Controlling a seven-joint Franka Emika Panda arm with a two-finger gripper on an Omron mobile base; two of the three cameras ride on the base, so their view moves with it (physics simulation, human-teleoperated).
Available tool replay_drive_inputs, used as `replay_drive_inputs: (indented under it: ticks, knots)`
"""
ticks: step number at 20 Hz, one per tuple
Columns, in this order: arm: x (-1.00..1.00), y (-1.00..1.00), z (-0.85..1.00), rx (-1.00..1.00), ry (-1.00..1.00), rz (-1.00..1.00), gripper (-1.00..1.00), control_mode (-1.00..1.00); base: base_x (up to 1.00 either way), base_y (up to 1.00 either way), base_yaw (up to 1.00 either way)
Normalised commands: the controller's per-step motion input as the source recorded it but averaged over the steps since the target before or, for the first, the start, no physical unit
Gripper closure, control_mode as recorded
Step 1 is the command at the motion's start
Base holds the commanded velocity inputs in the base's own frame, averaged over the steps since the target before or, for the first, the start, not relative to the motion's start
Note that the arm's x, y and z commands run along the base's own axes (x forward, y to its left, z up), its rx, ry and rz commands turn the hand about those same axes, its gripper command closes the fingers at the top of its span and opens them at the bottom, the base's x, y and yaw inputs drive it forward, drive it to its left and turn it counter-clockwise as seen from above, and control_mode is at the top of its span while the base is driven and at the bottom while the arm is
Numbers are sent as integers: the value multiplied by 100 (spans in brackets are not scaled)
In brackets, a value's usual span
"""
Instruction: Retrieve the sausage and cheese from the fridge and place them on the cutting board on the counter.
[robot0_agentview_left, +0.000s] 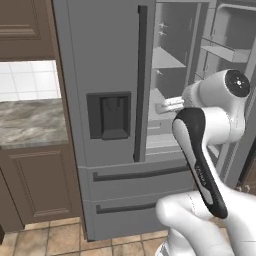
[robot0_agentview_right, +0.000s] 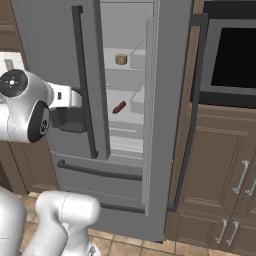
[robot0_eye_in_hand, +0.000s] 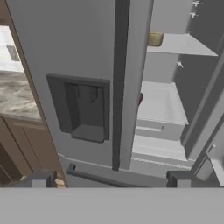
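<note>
Right base view: we see the fridge (robot0_agentview_right: 125, 165) with its right door swung open and its left door shut. The counter (robot0_agentview_left: 30, 122) lies left of the fridge. The cheese (robot0_agentview_right: 121, 59) sits on an upper shelf, the sausage (robot0_agentview_right: 119, 107) on the shelf below. The gripper (robot0_eye_in_hand: 109, 180) faces the dispenser recess (robot0_eye_in_hand: 85, 109), finger tips wide apart, holding nothing.

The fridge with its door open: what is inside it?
Inside the fridge, a tan cheese sits on an upper shelf and a dark red sausage lies one shelf lower. The closed left door hides that side.
</note>
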Motion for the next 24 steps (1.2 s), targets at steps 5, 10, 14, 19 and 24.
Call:
replay_drive_inputs:
  ticks: [5, 10, 14, 19, 24]
  knots:
    - [45, 26, 0, 0, 0, -9, -100, -100, 0, 0, 0]
    - [58, 2, 0, 0, 0, -14, -100, -100, 0, 0, 0]
    - [76, 0, 0, 0, 0, -5, -100, -100, 0, 0, 0]
    - [79, 2, 0, 0, 0, 0, -100, -100, 0, 0, 0]
    - [54, 30, 0, 0, 0, 0, -100, -100, 0, 0, 0]
